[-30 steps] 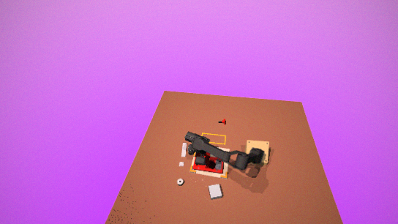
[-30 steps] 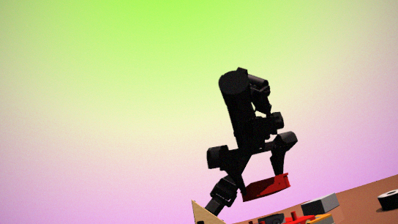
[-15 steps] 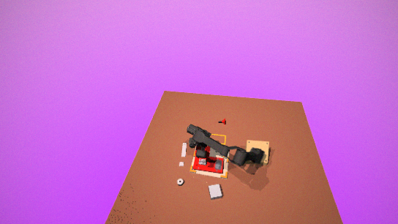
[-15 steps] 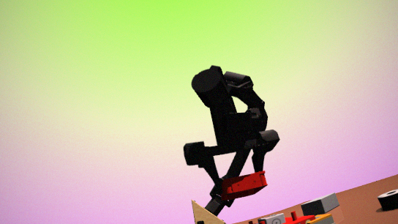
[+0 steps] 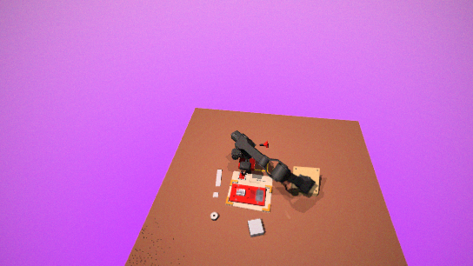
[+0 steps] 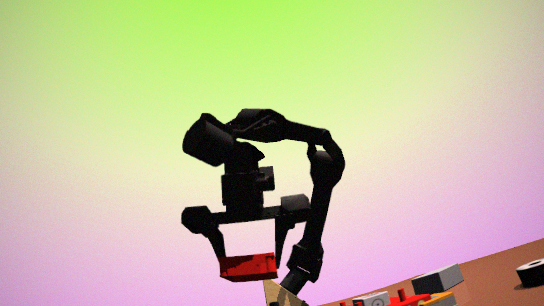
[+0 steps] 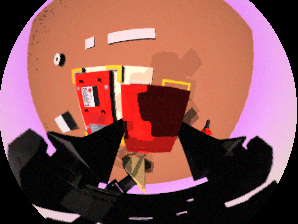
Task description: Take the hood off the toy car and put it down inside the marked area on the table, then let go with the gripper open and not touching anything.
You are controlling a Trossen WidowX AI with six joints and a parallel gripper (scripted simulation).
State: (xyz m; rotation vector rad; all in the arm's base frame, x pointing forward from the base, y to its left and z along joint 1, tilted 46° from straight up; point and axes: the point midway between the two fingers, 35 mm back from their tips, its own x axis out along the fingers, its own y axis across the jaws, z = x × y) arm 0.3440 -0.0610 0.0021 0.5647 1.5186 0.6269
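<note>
The hood, a red block (image 6: 248, 268) (image 7: 134, 110), is off the car and held up in the air. My gripper (image 6: 250, 262) (image 7: 151, 121) is shut on it, one finger at each end. In the top view the arm hides part of the hood. The marked area, a yellow outline (image 5: 261, 170) (image 7: 176, 81), is partly hidden by the hood and arm; the hood overlaps it in view, but its exact height above the table is unclear. The red toy car (image 5: 249, 195) (image 7: 102, 111) lies inside corner brackets on a cream board (image 7: 141, 75), beside the marked area.
A white strip (image 5: 218, 177) (image 7: 131, 35), a small white block (image 5: 216, 195) (image 7: 89, 42) and a ring (image 5: 214, 216) (image 7: 59, 59) lie left of the board in the top view. A pale box (image 5: 256, 227) (image 6: 440, 280) lies in front. A small red-and-black object (image 5: 265, 144) lies behind the arm.
</note>
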